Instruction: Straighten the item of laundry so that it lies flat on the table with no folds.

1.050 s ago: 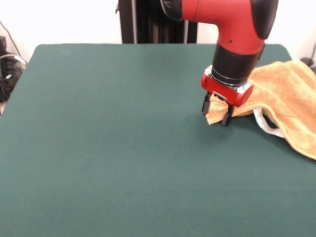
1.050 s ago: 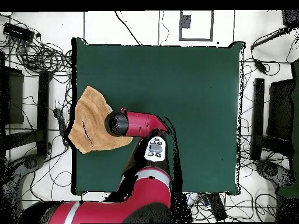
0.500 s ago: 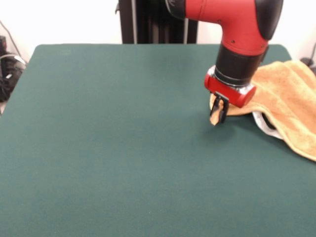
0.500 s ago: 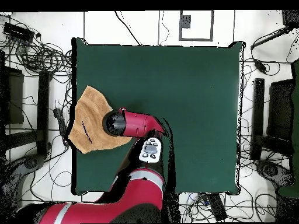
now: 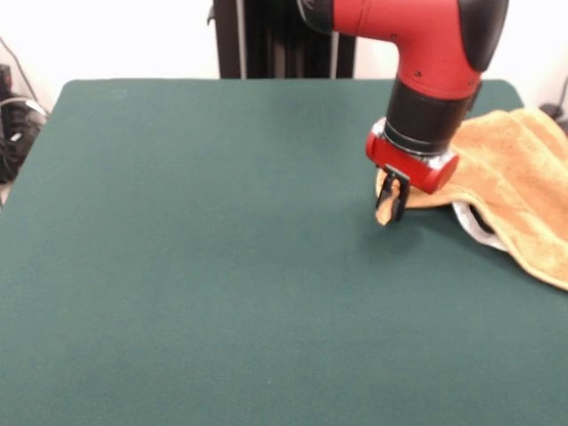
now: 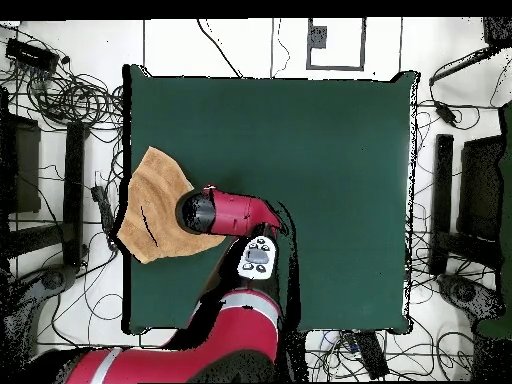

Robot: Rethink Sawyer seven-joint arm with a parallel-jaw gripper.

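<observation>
Dark green table [image 5: 195, 266] fills most of the front view, its felt-like top bare across the whole centre and left; white wall and a black upright column behind its far edge. Overhead, the same table [image 6: 330, 170] sits among loose cables and dark stands on a pale floor.

Golden-orange towel [image 5: 515, 177] lies at the right side of the table in the front view, near the far right corner, running off the picture's right edge. Not flat: long soft ridges cross it, and its near-left part is gathered and drawn to a point. White hem or label strip [image 5: 475, 226] curls out from under the fold on the near side.

Overhead, the towel [image 6: 150, 205] sits at the table's left edge, part of it overhanging past the edge; roughly 4-sided outline, 1 dark crease line along it.

Red and black arm [image 5: 426, 53] comes down over the towel's left corner. Gripper [image 5: 389, 206] is clamped on that corner, the 2 black fingers [image 5: 397, 197] pressed close with a pinch of orange cloth between them, tips at or just above the felt; contact with the table cannot be told. Overhead, the wrist [image 6: 200, 211] covers the gripper, at the towel's inner edge
</observation>
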